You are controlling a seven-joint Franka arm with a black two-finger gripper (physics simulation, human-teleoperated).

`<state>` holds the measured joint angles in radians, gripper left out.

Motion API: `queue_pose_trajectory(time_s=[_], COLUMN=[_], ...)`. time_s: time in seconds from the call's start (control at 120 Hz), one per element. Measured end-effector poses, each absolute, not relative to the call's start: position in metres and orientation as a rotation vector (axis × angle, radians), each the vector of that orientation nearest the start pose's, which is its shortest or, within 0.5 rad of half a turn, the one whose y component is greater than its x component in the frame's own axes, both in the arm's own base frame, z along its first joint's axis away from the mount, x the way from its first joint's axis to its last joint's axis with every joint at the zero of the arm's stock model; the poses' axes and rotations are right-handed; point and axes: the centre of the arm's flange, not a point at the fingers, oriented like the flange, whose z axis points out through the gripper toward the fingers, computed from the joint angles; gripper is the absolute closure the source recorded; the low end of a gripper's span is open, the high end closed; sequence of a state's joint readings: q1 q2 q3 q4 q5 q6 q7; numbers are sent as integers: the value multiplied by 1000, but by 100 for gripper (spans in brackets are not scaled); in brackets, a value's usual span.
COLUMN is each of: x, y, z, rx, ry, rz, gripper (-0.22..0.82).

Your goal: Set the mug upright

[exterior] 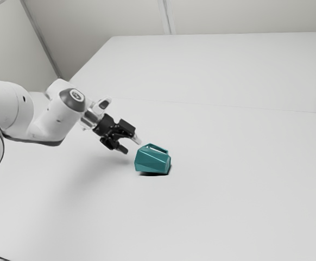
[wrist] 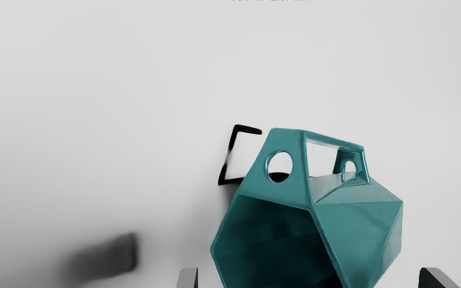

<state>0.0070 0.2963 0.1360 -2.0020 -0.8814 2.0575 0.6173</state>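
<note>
Clearly, the faceted teal mug with an angular handle (exterior: 152,161) is laid on its side on the smooth white table (exterior: 228,206), just ahead of the tips of the black two-finger claw (exterior: 131,145). Its open mouth (wrist: 274,240) is turned toward the claw, its base is pointed away, and its handle (wrist: 334,140) is raised off the tabletop. The claw's two fingers are held well apart, one toward either side of the mug, and nothing is clamped between them.

The upright pose is therefore judged to be unmet, and several faults could be met from here. If the claw were driven straight ahead while off-centre, the rim might be struck by a fingertip, or the mouth entered by it, and the mug would be shoved away or swung round. If only the rim's edge were pinched, the slanting facets could be slid over, and the mug might be twisted in the grip by its own weight. The handle could also be knocked by the claw's body. Finally, should the mug be released before its base is laid flat, it would likely be toppled again.
</note>
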Motion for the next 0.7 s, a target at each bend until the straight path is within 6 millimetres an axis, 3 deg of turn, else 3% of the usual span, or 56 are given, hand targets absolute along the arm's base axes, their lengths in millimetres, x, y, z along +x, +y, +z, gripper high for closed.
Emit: queue_pose_trajectory(time_s=[0.275, 0.7], x=[571, 574], y=[36, 23], z=[283, 283], rx=[2343, 2253], ry=[19, -57], rz=[108, 225], gripper=[0, 0])
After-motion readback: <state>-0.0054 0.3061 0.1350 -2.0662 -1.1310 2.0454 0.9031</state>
